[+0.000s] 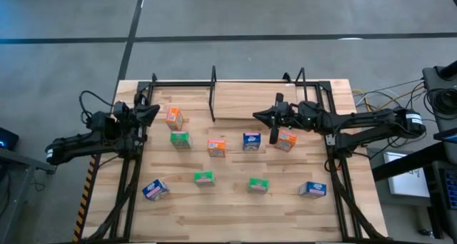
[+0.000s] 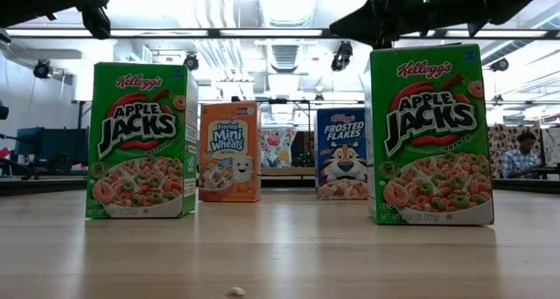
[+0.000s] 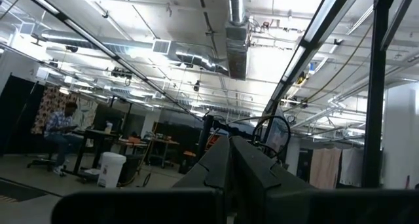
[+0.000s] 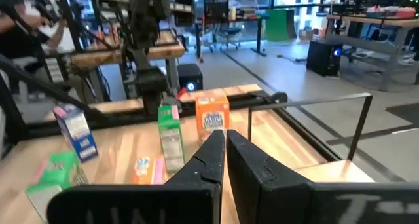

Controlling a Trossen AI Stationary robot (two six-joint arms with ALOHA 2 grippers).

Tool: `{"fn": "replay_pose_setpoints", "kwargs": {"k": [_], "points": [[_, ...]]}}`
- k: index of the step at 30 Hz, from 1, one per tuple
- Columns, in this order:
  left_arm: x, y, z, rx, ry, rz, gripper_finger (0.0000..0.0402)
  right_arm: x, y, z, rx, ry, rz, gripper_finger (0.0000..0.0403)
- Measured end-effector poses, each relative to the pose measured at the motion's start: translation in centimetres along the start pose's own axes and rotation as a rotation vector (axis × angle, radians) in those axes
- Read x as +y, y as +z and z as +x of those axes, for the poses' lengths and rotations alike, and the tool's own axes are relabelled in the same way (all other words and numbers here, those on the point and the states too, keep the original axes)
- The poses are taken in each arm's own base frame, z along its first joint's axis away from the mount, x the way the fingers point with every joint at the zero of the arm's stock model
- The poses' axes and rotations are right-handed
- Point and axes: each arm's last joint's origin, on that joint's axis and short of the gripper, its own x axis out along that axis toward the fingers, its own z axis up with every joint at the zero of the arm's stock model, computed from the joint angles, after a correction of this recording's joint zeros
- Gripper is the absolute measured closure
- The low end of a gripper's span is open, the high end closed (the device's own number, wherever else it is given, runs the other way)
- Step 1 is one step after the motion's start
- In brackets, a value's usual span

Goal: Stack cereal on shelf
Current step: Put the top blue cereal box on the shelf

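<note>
Progress: nothing stacked yet, by the look of it.

Near edge of the light-wood table (image 1: 235,215): small blue printed cereal box (image 1: 155,190) at the left, another blue one (image 1: 312,190) at the right. Between them, slightly farther in, two small green cereal boxes (image 1: 203,177) (image 1: 258,185), standing apart.

Middle row: third green box (image 1: 180,139), orange cereal box (image 1: 216,147), third blue box (image 1: 250,140), and a second orange box (image 1: 286,140) just under the right arm. A third orange box (image 1: 173,117) stands farther back on the left.

Right tool (image 1: 274,128) hangs just beside that second orange box; the wrist view shows its two dark fingers (image 4: 219,160) closed together, holding nothing. Left tool (image 1: 148,113) sits at the table's left side near the back; fingers (image 3: 230,165) likewise pressed shut, empty, pointed up at the room.

Far end: the shelf (image 1: 246,107), a small light-wood board in a thin black rod frame with upright posts, carries no box.

Judgement: all nine boxes left to place; first pick not yet made, likeliest the blue box in the middle row.
</note>
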Motion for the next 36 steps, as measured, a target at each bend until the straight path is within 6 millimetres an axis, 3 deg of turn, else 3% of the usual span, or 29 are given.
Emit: {"fn": "replay_pose_setpoints", "kwargs": {"k": [12,19,30,36], "points": [[0.1,-0.5,0.0,0.048,0.010,-0.045,0.0401,0.0,0.1,0.0,-0.008,-0.005,-0.033,0.0394],[0.1,-0.6,0.0,0.059,0.011,-0.061,0.0401,0.5,2.6,1.0,-0.050,0.008,-0.115,0.0394],[0.0,-0.3,0.0,0.029,-0.001,-0.048,0.0401,0.8,4.7,5.6,0.362,0.026,-0.144,0.0394],[0.0,-0.1,0.0,0.012,-0.005,-0.049,0.0401,1.2,4.8,6.5,0.699,0.055,-0.130,0.0394]]}}
